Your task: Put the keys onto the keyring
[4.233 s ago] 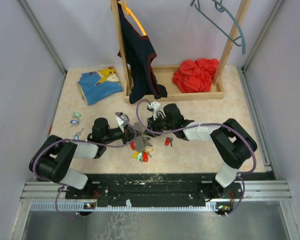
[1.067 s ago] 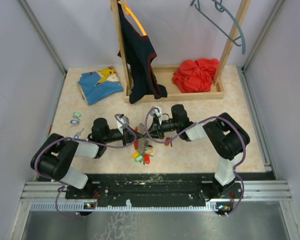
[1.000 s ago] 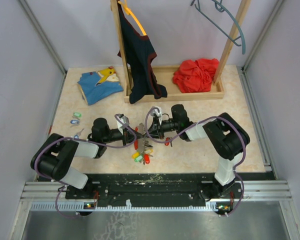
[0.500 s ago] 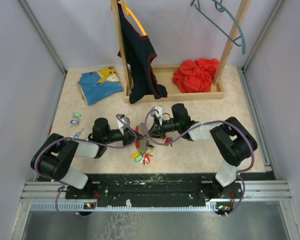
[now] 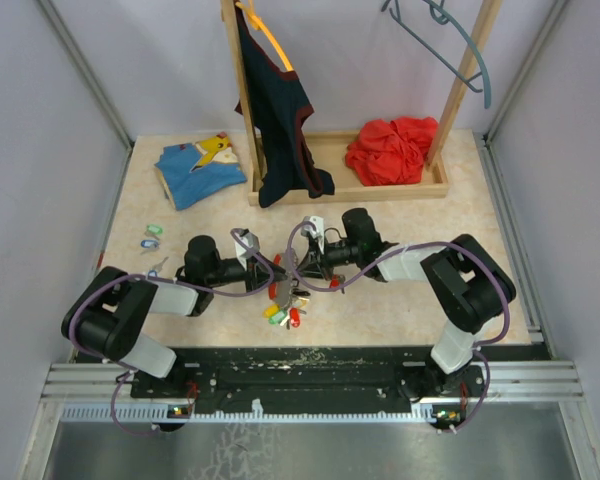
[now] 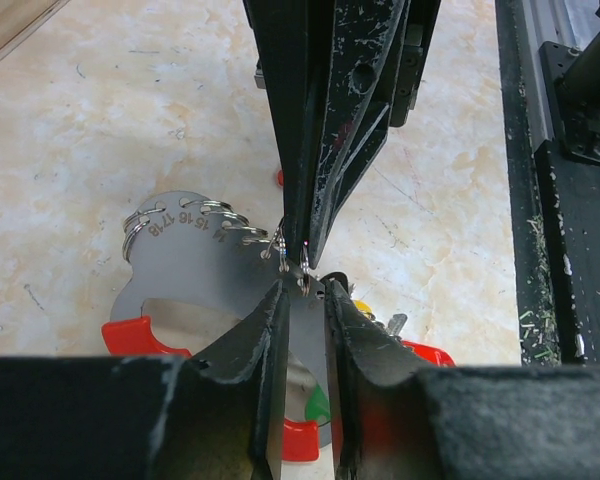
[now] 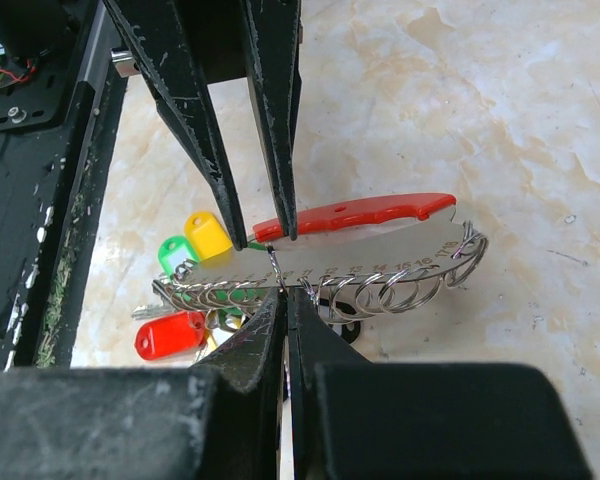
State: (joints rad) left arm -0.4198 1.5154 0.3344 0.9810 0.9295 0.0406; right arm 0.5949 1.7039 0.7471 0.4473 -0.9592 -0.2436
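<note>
The keyring is a grey numbered metal plate (image 7: 380, 250) with a red handle (image 7: 355, 213) and several wire split rings (image 7: 400, 290) along one edge. Keys with yellow (image 7: 208, 237), green (image 7: 177, 252) and red (image 7: 170, 335) tags hang from its low end. My left gripper (image 6: 302, 290) is slightly open at the plate's (image 6: 180, 270) edge, with the plate on edge just above the table. My right gripper (image 7: 285, 295) is shut on one split ring at the opposite edge, tip to tip with the left fingers (image 7: 250, 120). In the top view they meet at the plate (image 5: 288, 272).
A loose red-tagged key (image 5: 335, 283) lies right of the plate. More tagged keys (image 5: 152, 236) lie at the left of the table, another (image 5: 156, 270) nearer. A blue shirt (image 5: 200, 170) and a wooden rack base (image 5: 440, 180) with red cloth stand at the back.
Since 4.2 s ago my right gripper has come in to the plate's ringed edge, and the plate has shifted slightly right. Over the last half second almost nothing moves.
</note>
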